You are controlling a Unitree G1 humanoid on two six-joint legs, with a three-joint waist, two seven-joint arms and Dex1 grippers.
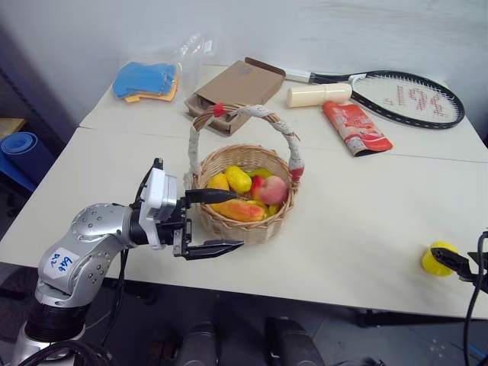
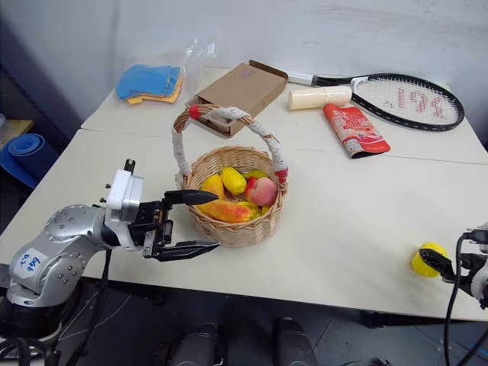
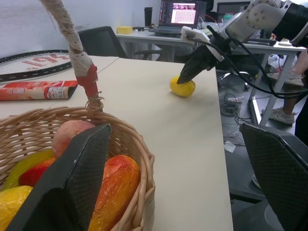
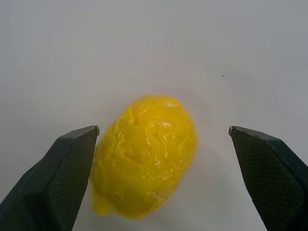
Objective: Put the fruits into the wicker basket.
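Your right gripper hangs with its fingers spread either side of the yellow fruit near the table edge, well apart from the basket. It looks light, glossy and slippery, so close across its middle. Your left gripper waits open beside the basket.

A white bench holds many things. A brown cardboard box lies at about 12 o'clock, toward the far wall. At 11 o'clock sits a blue cloth pile on something orange, beside a clear plastic bag. At 1 o'clock lies a cream cylinder, touching a black tennis racket with red marks on its strings. A red snack packet lies just beside the cylinder, nearer the middle. A rolled blue mat stands off the bench at 9 o'clock.
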